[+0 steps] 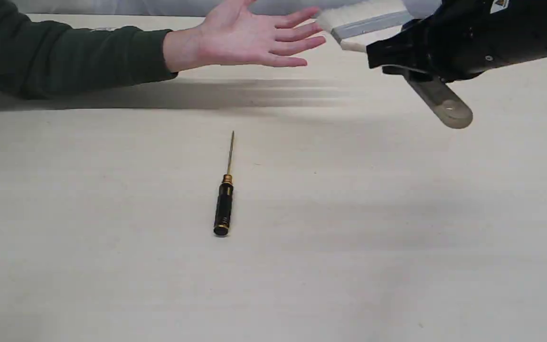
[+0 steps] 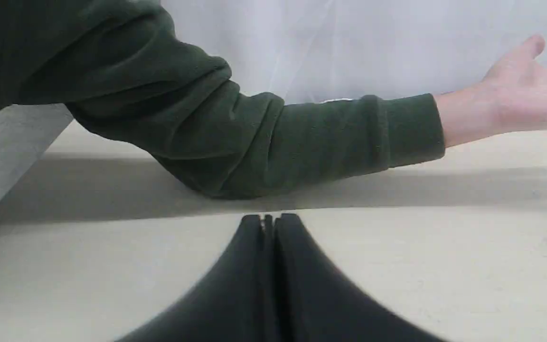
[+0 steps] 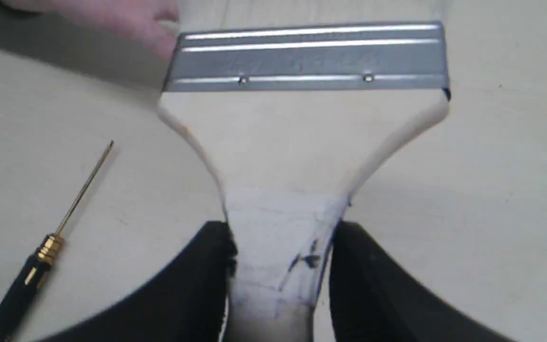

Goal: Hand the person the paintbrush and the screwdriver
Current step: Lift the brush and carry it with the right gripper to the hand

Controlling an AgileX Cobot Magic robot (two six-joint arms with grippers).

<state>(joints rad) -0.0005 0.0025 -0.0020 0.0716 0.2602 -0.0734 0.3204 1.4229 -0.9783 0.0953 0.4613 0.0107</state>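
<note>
My right gripper [image 1: 387, 54] is shut on the paintbrush [image 1: 366, 21] and holds it in the air, bristles pointing at the person's open hand [image 1: 249, 38]; the bristle tips nearly meet the fingertips. The wooden handle end [image 1: 444, 107] sticks out below the gripper. In the right wrist view the fingers clamp the taped neck of the paintbrush [image 3: 302, 137], under the silver ferrule. The screwdriver [image 1: 224, 199] lies on the table with its shaft pointing away; it also shows as the screwdriver [image 3: 41, 256]. My left gripper [image 2: 268, 219] is shut and empty, high over the table near the green sleeve [image 2: 254, 142].
The person's forearm in a dark green sleeve [image 1: 64, 57] rests along the far left of the pale table [image 1: 397, 237]. A white backdrop [image 2: 349, 47] stands behind the table.
</note>
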